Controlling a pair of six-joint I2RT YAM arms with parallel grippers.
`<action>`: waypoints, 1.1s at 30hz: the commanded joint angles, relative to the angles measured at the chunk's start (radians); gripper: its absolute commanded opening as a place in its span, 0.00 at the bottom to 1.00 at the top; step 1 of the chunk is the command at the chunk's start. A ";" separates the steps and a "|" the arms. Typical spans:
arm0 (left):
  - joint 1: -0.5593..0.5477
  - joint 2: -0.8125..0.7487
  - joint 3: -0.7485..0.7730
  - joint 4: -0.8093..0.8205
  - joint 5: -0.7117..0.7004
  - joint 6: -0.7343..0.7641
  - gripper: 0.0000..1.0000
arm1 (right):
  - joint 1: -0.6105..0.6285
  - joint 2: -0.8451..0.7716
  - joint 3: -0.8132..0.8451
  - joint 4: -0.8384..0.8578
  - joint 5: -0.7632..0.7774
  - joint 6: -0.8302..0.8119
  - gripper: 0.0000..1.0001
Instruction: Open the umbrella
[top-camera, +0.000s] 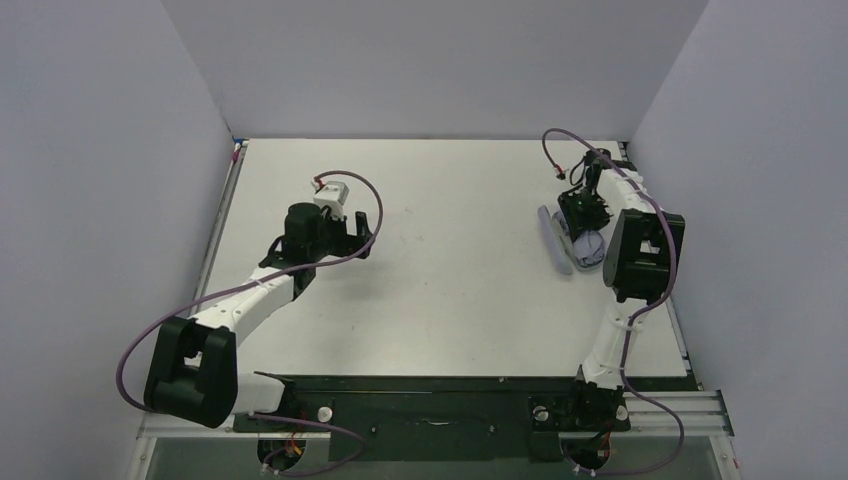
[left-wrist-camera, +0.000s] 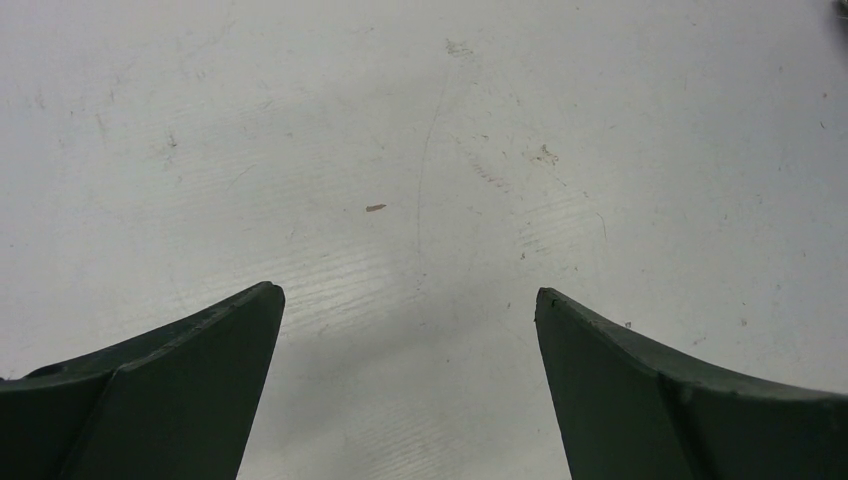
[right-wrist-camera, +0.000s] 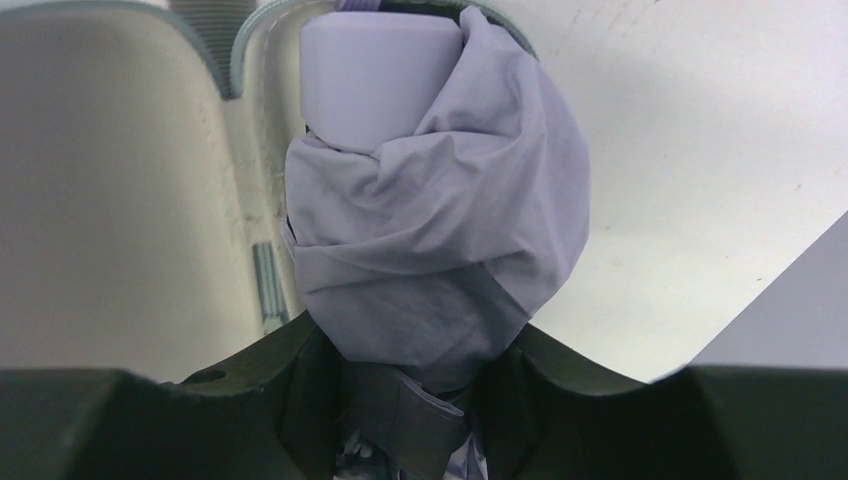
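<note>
The umbrella is folded into a tight pale lavender bundle, its knob handle pointing away from my wrist. My right gripper is shut on the bundle's near end, with fabric bunched between the fingers. In the top view the umbrella sits at the right of the table under my right gripper. It rests in the open case and is not lifted. My left gripper is open and empty over bare table, also seen in the top view, far to the umbrella's left.
The pale lavender clamshell case lies open with the umbrella in its right half. Its cream inner halves fill the left of the right wrist view. The right wall stands close behind my right arm. The white table spreads between the arms.
</note>
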 joint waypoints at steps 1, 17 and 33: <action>0.012 -0.002 0.078 0.003 0.042 0.057 0.97 | 0.019 -0.034 0.101 -0.096 -0.046 -0.021 0.00; 0.031 -0.050 0.214 -0.135 0.056 0.125 0.97 | 0.013 -0.314 0.297 -0.053 -0.457 0.144 0.00; 0.050 -0.207 0.390 -0.250 0.536 0.004 0.97 | 0.355 -0.647 -0.201 1.030 -0.821 1.020 0.00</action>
